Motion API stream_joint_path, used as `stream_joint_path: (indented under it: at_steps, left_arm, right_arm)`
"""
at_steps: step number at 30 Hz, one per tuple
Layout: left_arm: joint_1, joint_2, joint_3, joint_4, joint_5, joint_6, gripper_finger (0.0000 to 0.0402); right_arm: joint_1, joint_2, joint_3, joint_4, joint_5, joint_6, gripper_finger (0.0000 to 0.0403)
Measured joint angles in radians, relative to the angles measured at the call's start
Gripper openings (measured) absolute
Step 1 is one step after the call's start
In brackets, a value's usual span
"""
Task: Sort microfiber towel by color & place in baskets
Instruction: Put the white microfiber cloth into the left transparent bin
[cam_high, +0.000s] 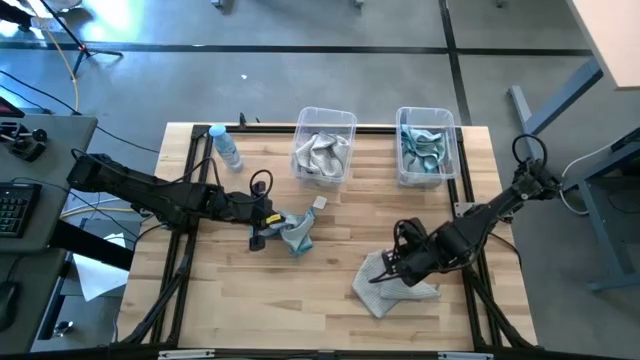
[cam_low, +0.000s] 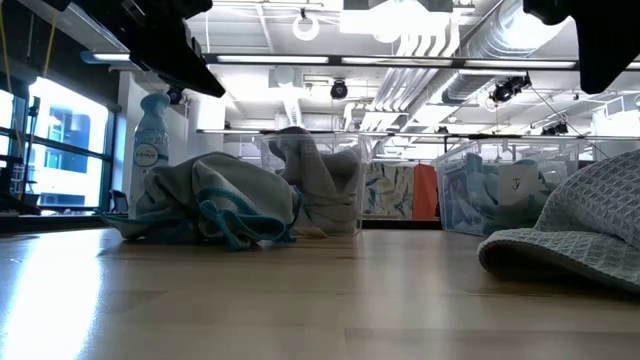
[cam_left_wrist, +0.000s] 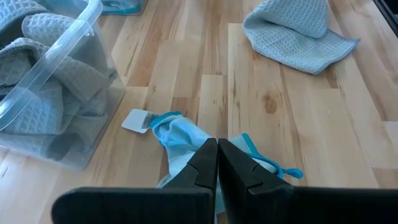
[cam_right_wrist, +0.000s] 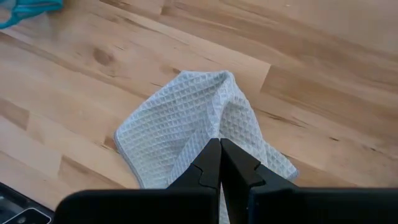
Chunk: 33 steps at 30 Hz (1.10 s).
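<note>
My left gripper (cam_left_wrist: 217, 163) is shut and empty above the blue-teal towel (cam_high: 296, 232) near the middle of the table (cam_high: 330, 300), its fingers meeting with no cloth between them; my right gripper (cam_right_wrist: 219, 163) is likewise fully closed and empty above the pale grey towel (cam_high: 385, 285), which lies crumpled toward the near right of the table. Both cloths are limp, with a small square-celled texture; the teal one carries a darker teal edging and a white tag. The two baskets stand at the far edge, clear rigid plastic with rounded rims; the left basket (cam_high: 303, 118) already holds grey towels, the right basket (cam_high: 403, 115) teal ones, so each cloth below my grippers belongs in the basket opposite its arm. A spray bottle (cam_high: 226, 146) stands left of the baskets.
</note>
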Motion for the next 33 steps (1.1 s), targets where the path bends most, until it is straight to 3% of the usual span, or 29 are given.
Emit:
stream_joint_path:
  at_steps: [6, 19, 25, 33]
  left_arm:
    - [0.000, 0.000, 0.000, 0.000, 0.000, 0.000, 0.0000]
    - [0.000, 0.000, 0.000, -0.001, 0.000, 0.000, 0.0000]
    - [0.000, 0.000, 0.000, -0.001, 0.000, 0.000, 0.0000]
    - [0.000, 0.000, 0.000, 0.000, 0.000, 0.000, 0.0000]
  right_arm:
    - [0.008, 0.034, 0.000, 0.000, -0.020, -0.001, 0.0012]
    - [0.008, 0.197, 0.000, 0.014, -0.138, -0.011, 0.0124]
    - [0.008, 0.219, 0.000, 0.097, -0.147, -0.072, 0.0126]
    - [0.008, 0.225, 0.000, 0.134, -0.144, -0.088, 0.0097]
